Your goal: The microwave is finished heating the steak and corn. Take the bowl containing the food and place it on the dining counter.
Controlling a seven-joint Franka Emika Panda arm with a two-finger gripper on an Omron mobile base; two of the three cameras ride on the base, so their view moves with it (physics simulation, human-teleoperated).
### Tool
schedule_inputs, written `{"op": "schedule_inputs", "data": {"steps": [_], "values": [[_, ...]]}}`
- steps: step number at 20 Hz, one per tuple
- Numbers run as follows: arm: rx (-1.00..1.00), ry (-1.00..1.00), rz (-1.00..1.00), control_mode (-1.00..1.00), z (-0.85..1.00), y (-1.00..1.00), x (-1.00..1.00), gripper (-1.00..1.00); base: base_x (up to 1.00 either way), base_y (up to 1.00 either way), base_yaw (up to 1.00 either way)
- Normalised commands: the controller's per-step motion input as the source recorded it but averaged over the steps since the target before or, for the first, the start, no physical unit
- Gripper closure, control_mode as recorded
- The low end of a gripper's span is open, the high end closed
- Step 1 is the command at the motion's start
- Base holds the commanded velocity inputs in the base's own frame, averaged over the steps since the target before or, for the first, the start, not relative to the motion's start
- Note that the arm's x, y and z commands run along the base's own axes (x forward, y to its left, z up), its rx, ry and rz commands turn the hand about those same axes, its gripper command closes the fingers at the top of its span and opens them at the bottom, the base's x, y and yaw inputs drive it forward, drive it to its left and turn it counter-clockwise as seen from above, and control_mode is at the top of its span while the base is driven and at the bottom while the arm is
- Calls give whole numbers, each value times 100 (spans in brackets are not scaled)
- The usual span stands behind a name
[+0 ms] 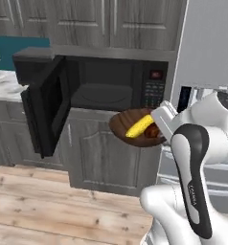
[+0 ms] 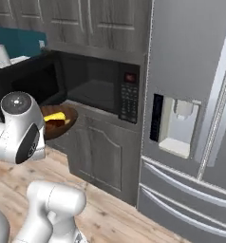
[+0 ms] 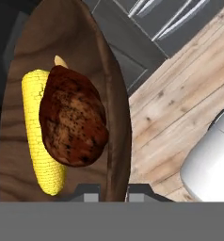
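1. Hand clamped narrow on the near rim of the bowl; one fingertip either side of the rim wall.
2. Bowl held in the air, out in front of the microwave and just below its opening, not resting on any surface.
3. Steak lies in the bowl just ahead of the hand, overlapping the corn, which runs lengthwise along the bowl beside it.
4. Past the bowl: microwave door swung wide open, cavity dark, small red display on the button panel, digits too small to read.
5. Beyond the hand's other side, a grey fridge with a dispenser; wood floor below.
6. Writing on the arm's dark link is too blurred to read.
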Motion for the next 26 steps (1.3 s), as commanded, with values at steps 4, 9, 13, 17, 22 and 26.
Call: {"op": "schedule_inputs", "data": {"steps": [4, 9, 13, 17, 22, 26], "values": [[0, 0, 0, 100, 0, 0, 0, 100, -51, -26, 98], [0, 0, 0, 100, 0, 0, 0, 100, -35, -19, 100], [0, 0, 0, 100, 0, 0, 0, 100, -26, -21, 100], [0, 0, 0, 100, 0, 0, 0, 100, -23, -18, 100], [0, 0, 0, 100, 0, 0, 0, 100, -23, -4, 100], [0, 0, 0, 100, 0, 0, 0, 100, -9, 0, 100]]}}
